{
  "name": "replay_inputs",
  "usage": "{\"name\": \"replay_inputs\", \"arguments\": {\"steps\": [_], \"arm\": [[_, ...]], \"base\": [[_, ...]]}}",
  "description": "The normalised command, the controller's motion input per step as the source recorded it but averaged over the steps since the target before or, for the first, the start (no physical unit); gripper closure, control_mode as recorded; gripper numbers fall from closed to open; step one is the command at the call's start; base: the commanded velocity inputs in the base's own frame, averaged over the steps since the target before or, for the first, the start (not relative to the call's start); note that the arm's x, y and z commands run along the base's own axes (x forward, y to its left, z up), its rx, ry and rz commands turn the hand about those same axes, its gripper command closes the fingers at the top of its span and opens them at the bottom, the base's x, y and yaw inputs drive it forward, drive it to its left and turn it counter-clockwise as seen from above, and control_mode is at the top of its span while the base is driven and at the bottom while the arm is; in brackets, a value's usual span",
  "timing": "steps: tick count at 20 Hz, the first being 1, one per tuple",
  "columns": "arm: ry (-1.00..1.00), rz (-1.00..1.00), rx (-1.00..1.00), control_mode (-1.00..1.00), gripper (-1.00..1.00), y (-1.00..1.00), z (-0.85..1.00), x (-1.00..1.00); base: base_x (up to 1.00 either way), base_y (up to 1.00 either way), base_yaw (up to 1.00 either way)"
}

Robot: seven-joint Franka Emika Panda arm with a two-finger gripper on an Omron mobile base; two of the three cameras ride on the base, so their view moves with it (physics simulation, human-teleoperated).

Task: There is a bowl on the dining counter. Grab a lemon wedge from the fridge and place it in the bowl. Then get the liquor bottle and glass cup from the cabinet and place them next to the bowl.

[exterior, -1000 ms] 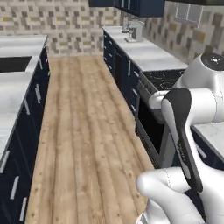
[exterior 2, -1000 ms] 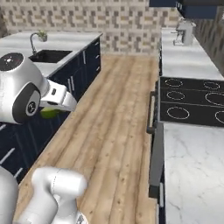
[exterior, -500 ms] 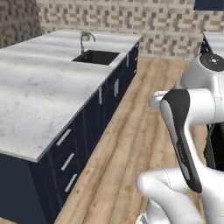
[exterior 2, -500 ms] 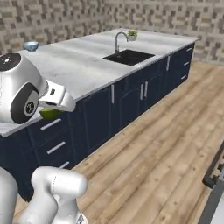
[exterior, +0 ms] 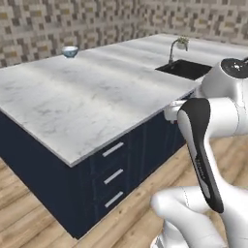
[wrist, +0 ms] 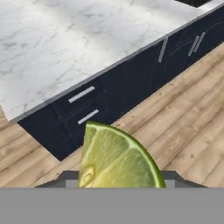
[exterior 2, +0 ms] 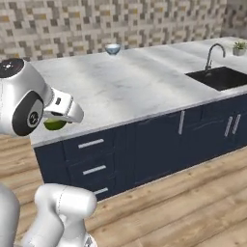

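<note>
The gripper (exterior 2: 54, 121) was clamped on the lemon wedge (wrist: 117, 158), which sat right in front of the hand camera with its cut side showing. In the right base view a bit of green peeked out under the white hand. The hand hung over the wood floor (wrist: 183, 127), just off the near corner of the counter (exterior 2: 125, 87). The bowl (exterior 2: 113, 48) stood at the far edge of that counter, at about 12 o'clock from the hand, well apart from it. The sink (exterior 2: 219, 77) and faucet (exterior 2: 213, 53) were off at 2 o'clock. Blue drawers (exterior 2: 91, 164) ran under the counter.
</note>
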Motion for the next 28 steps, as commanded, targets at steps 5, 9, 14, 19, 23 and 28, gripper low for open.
{"name": "replay_inputs", "arguments": {"steps": [5, 9, 14, 19, 23, 28], "arm": [[0.0, 0.0, 0.0, 1.0, 1.0, 0.0, 0.0, 0.0], [0.0, 0.0, 0.0, 1.0, 1.0, 0.0, 0.0, 0.0], [0.0, 0.0, 0.0, 1.0, 1.0, 0.0, 0.0, 0.0], [0.0, 0.0, 0.0, 1.0, 1.0, 0.0, 0.0, 0.0], [0.0, 0.0, 0.0, 1.0, 1.0, 0.0, 0.0, 0.0], [0.0, 0.0, 0.0, 1.0, 1.0, 0.0, 0.0, 0.0]], "base": [[0.6, -0.53, 0.61], [0.57, -0.65, 0.49], [0.11, 0.07, 0.45], [0.05, 0.56, 0.29], [0.27, 0.62, 0.21], [0.36, 0.62, 0.18]]}}
